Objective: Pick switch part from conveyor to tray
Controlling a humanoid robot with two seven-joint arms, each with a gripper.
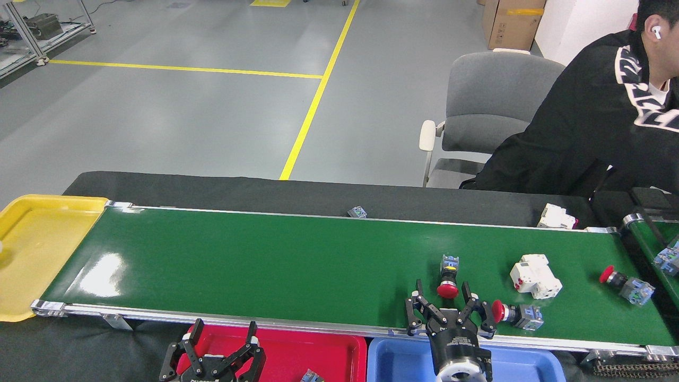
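Note:
The conveyor (265,265) is a wide glossy green belt with a silver frame. On its right half lie three red-capped switch parts: one (449,276) nearest my right gripper, one (515,314) close to the near edge, and one (628,286) at the far right. A white switch part (536,276) lies among them. My right gripper (441,298) stands open at the near edge, its fingers on either side of the first part's red cap, not closed on it. My left gripper (225,335) hangs open over the red tray (318,350).
A blue tray (398,361) sits beside the red one, and a yellow tray (32,249) lies at the belt's left end. A person in a black jacket (583,132) sits at the back right by a grey chair (488,101). A narrower green belt (650,246) is at the right edge.

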